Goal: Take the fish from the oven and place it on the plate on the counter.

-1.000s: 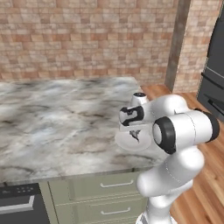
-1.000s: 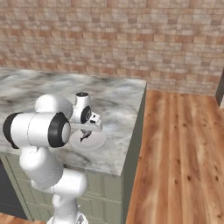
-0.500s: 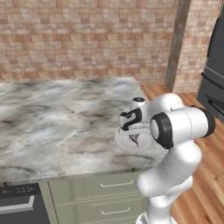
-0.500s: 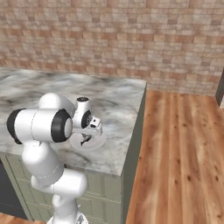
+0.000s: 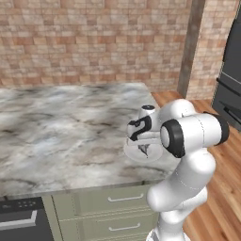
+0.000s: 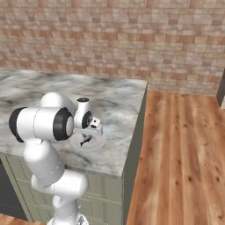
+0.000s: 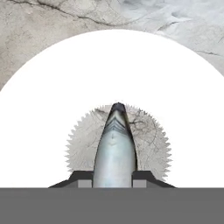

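Hand view: my gripper (image 7: 113,179) has both fingers clamped on the fish (image 7: 114,151), which sits directly over the plate (image 7: 52,109). Fish's long axis runs along the gripper, dark tip pointing away from my hand. Arm folded, hand aimed down over the plate (image 5: 143,151) near the counter (image 5: 56,127) corner.
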You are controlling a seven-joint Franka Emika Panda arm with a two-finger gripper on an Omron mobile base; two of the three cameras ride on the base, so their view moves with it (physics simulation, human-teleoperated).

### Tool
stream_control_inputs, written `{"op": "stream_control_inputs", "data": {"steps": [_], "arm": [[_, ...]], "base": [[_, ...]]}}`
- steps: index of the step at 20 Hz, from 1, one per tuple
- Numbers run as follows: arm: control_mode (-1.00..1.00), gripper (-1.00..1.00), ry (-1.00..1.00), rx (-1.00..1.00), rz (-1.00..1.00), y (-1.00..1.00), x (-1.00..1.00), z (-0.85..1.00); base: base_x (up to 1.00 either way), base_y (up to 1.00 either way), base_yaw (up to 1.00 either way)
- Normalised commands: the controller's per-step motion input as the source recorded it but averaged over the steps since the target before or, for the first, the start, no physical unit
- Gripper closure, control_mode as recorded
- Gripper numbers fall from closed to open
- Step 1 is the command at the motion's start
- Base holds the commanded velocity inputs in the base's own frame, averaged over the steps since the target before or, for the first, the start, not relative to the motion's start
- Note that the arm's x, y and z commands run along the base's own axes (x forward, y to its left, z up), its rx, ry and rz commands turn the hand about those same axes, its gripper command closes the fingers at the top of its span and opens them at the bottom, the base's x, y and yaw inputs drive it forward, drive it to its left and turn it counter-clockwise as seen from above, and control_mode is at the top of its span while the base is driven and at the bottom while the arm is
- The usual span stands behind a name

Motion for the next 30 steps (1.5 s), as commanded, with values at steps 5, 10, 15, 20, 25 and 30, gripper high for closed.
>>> {"op": "stream_control_inputs", "data": {"steps": [5,10,15,20,25,30], "arm": [[-1.00,-1.00,0.01,0.00,0.00,0.00,0.00,0.01],[-1.00,-1.00,0.00,0.00,0.00,0.00,0.00,0.14],[-1.00,-1.00,0.00,0.00,-0.03,0.00,-0.06,0.41],[-1.00,-1.00,-0.01,0.00,-0.05,0.02,-0.46,0.75],[-1.00,-1.00,-0.10,0.00,-0.03,0.15,-0.87,0.59],[-1.00,-1.00,-0.28,-0.01,-0.05,0.01,-1.00,0.43]], "base": [[0.00,0.00,0.00],[0.00,0.00,0.00],[0.00,0.00,0.00],[0.00,0.00,0.00],[0.00,0.00,0.00],[0.00,0.00,0.00]]}}
